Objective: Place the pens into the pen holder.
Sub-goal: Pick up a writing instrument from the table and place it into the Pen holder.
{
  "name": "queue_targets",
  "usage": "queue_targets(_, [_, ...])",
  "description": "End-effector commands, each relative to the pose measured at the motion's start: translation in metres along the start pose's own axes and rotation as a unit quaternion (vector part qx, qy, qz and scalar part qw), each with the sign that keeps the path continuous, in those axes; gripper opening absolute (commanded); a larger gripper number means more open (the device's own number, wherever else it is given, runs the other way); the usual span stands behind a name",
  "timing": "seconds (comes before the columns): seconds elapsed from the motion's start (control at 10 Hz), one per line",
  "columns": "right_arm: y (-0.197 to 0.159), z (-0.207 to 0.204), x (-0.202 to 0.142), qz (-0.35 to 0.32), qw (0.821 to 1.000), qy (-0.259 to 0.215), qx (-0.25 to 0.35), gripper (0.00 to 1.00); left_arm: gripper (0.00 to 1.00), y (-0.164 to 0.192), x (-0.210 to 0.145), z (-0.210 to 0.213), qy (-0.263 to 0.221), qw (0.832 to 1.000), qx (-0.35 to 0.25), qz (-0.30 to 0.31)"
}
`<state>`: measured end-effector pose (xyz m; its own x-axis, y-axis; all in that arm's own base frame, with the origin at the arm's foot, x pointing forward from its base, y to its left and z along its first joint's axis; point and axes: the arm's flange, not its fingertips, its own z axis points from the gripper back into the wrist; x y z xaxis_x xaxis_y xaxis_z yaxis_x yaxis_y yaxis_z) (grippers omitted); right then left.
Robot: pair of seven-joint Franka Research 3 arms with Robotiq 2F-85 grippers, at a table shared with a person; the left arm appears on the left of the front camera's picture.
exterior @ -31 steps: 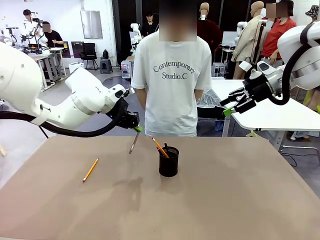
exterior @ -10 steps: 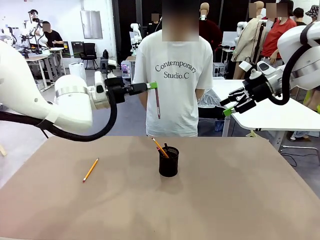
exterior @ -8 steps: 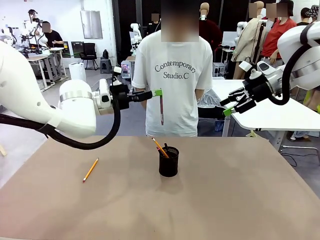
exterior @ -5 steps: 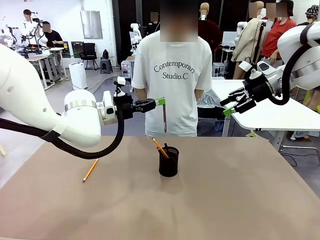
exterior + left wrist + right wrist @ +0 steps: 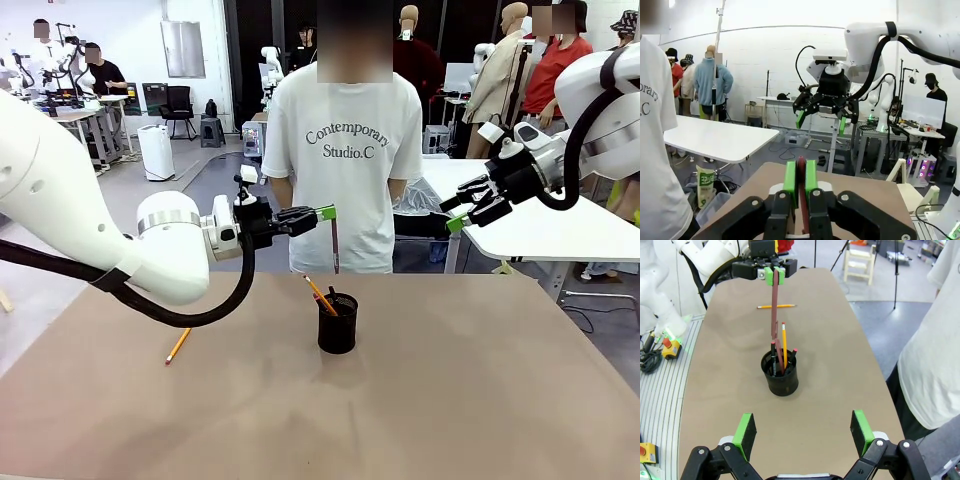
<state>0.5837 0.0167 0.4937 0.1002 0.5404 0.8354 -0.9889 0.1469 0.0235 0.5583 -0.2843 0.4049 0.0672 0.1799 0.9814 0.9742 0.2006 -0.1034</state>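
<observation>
Your left gripper (image 5: 325, 212) was pressed together on the top end of a dark reddish-brown pen (image 5: 335, 245), reaching in level from the left side of the table (image 5: 450, 400). From that wrist's camera, the green pads (image 5: 790, 176) squeezed the pen's end (image 5: 801, 167) between them. The pen hung straight down, with its lower end just above the pen holder (image 5: 338, 325) and clear of the rim.

The holder stood upright near the table's middle. An orange-yellow pencil (image 5: 318, 293) leaned out of it toward your left, and dark-tipped sticks (image 5: 774, 356) stood beside that pencil. One more orange-yellow pencil (image 5: 178, 346) lay flat on the table, well to the left of the holder and partly behind your left arm.

Your right gripper (image 5: 462, 205) hung high above the right part of the table, with its jaws spread wide and nothing between them. A person in a white T-shirt (image 5: 345, 150) stood at the far side, behind the held pen.
</observation>
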Motion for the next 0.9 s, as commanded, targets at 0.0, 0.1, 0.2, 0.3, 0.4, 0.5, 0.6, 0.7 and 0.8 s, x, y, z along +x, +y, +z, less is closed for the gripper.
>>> queue_targets(0.0, [0.000,0.001,0.002,0.002,1.000,0.000,-0.001,1.00,0.00,0.000,-0.002,0.000,0.000,1.000,-0.001,0.001])
queue_targets(0.1, [0.000,0.001,0.002,0.002,1.000,0.000,-0.001,1.00,0.00,-0.006,-0.011,-0.008,0.007,1.000,0.001,-0.001])
queue_targets(0.2, [0.000,0.001,0.002,0.002,1.000,0.000,-0.001,1.00,0.00,-0.010,-0.017,-0.015,-0.005,1.000,-0.005,-0.027])
queue_targets(0.3, [0.000,0.001,0.002,0.002,1.000,0.000,-0.001,1.00,0.00,-0.011,-0.022,-0.018,-0.001,0.999,-0.013,-0.042])
queue_targets(0.4, [0.000,0.001,0.002,0.002,1.000,0.000,-0.001,1.00,0.00,-0.013,-0.027,-0.020,0.003,0.998,-0.019,-0.064])
queue_targets(0.5, [0.000,0.001,0.002,0.002,1.000,0.000,-0.001,1.00,0.00,-0.013,-0.032,-0.020,0.008,0.997,-0.018,-0.073])
queue_targets(0.6, [0.000,0.001,0.002,0.002,1.000,0.000,-0.001,1.00,0.00,-0.014,-0.038,-0.021,0.010,0.997,-0.018,-0.079])
queue_targets(0.7, [0.000,0.001,0.002,0.002,1.000,0.000,-0.001,1.00,0.00,-0.014,-0.042,-0.020,0.009,0.996,-0.018,-0.083])
queue_targets(0.8, [0.000,0.001,0.002,0.002,1.000,0.000,-0.001,1.00,0.00,-0.014,-0.044,-0.019,0.010,0.996,-0.019,-0.085])
